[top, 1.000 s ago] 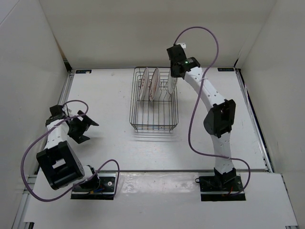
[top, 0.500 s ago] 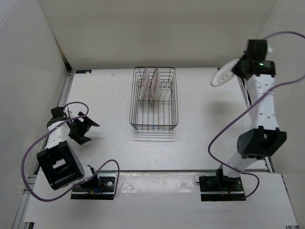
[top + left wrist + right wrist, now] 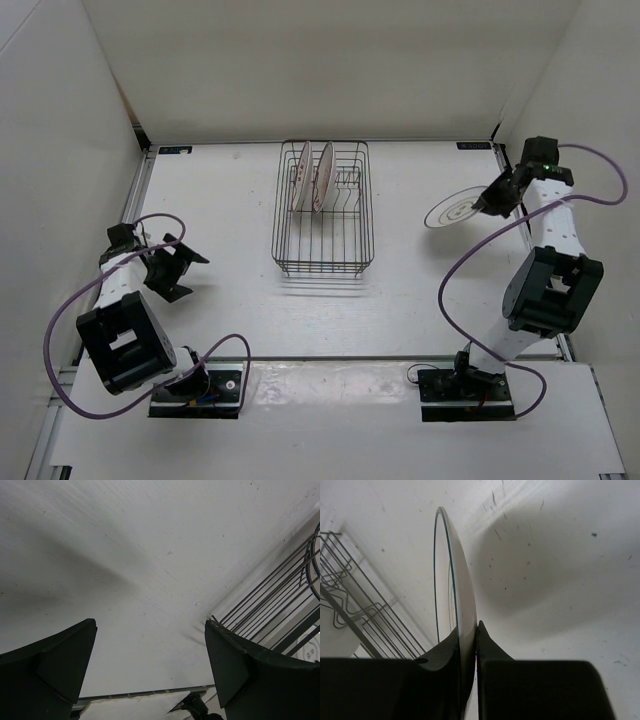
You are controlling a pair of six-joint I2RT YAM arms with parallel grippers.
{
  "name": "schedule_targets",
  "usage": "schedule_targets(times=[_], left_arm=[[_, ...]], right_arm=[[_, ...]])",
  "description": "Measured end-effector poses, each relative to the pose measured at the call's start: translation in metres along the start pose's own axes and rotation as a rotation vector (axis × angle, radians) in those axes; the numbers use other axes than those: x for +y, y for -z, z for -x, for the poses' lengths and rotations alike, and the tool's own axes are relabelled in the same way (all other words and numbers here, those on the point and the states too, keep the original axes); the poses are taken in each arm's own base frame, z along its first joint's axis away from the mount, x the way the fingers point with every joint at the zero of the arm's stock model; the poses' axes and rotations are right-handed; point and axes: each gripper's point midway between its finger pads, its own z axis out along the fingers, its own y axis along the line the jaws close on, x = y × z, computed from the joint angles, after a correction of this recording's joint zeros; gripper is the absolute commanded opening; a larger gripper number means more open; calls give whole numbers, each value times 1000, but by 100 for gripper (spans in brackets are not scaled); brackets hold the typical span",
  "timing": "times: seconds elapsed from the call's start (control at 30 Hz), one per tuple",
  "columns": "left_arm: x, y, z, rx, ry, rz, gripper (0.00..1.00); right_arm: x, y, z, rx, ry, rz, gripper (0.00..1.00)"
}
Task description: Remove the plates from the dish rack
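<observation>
The dark wire dish rack (image 3: 323, 240) stands at the middle back of the table. Two plates with reddish patterns (image 3: 312, 176) stand upright in its far slots. My right gripper (image 3: 489, 200) is shut on the rim of the grey-ringed plate (image 3: 457, 209), held low over the table at the far right. In the right wrist view the plate (image 3: 461, 600) is edge-on between my fingers. My left gripper (image 3: 180, 267) is open and empty at the left side; its wrist view shows bare table and a corner of the rack (image 3: 280, 610).
White walls close in the table on the left, back and right. The right arm's cable (image 3: 470, 270) loops over the table's right side. The left arm's cable (image 3: 60, 330) loops by the left wall.
My right arm has swung the grey-ringed plate out of the rack, far to the right, then lowered it flat toward the table. The left arm has barely moved.
</observation>
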Motion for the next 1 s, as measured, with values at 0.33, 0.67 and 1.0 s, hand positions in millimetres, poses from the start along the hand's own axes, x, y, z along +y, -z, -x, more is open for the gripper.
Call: schedule_targets(times=[0.33, 0.67, 1.0], left_arm=[[0, -1, -1, 8, 18, 3, 100], [1, -3, -3, 12, 42, 5, 100], [3, -4, -4, 22, 49, 11, 100]], right_arm=[[-9, -29, -32, 116, -50, 72, 0], [-39, -59, -73, 263, -142, 38, 10], [-49, -67, -95, 340, -199, 12, 49]])
